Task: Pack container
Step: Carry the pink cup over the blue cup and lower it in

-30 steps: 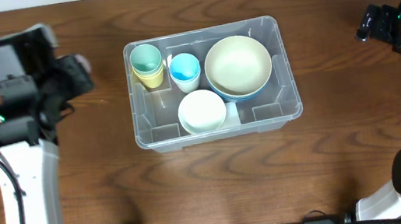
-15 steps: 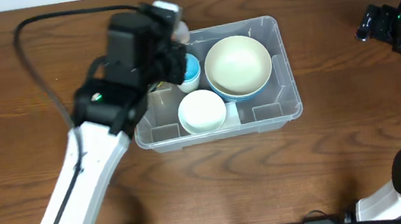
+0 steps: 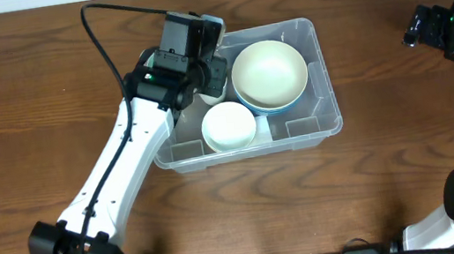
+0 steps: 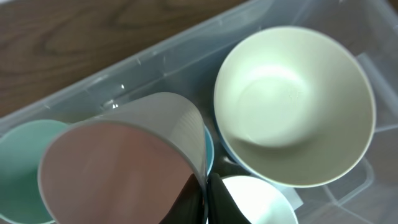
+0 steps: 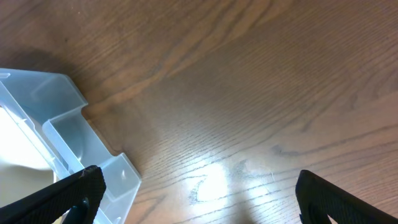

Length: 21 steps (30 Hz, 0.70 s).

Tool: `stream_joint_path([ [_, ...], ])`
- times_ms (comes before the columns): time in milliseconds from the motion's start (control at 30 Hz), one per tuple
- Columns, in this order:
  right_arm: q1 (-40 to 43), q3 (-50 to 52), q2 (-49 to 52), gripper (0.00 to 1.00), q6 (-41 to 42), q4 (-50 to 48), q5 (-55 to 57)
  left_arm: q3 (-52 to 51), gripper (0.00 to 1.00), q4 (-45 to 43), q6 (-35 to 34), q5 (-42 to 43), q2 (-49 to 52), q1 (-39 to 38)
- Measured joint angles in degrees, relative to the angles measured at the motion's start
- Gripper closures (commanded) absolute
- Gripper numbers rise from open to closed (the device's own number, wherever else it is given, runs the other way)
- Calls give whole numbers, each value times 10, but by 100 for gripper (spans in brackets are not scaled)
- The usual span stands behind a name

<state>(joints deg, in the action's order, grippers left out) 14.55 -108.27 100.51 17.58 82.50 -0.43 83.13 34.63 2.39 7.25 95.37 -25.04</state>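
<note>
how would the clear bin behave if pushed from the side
Likely slides rather than tips: the clear bin sits low and wide on the smooth wooden table. Its thin see-through walls may flex. The stacked bowls inside add weight and could rattle.

Looks straight down on brown wood-grain table (image 5: pixel 261 74), with a pale glare patch (image 5: pixel 214 183) low in the middle. Catches one corner of the clear container (image 5: pixel 93 152) at left: thick rim, moulded inner ribs boxing off a small pocket, something pale behind the wall at the far left edge, too cropped to name. Shows right gripper (image 5: pixel 202 199) spread wide, dark fingertips (image 5: pixel 81 190) in the two bottom corners, table wood and glare between them, the left-hand tip overlapping the container's corner.
</note>
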Motion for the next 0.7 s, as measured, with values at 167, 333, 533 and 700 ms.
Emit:
stream_joint_path([
  [167,0,0,0,1,0,0,0,0,94,14,1,-2,17,0],
  [333,0,0,0,1,0,0,0,0,48,15,9,-2,30,0],
  [533,0,0,0,1,0,0,0,0,26,9,6,-2,30,0],
  [700,0,0,0,1,0,0,0,0,25,-6,6,-4,30,0],
])
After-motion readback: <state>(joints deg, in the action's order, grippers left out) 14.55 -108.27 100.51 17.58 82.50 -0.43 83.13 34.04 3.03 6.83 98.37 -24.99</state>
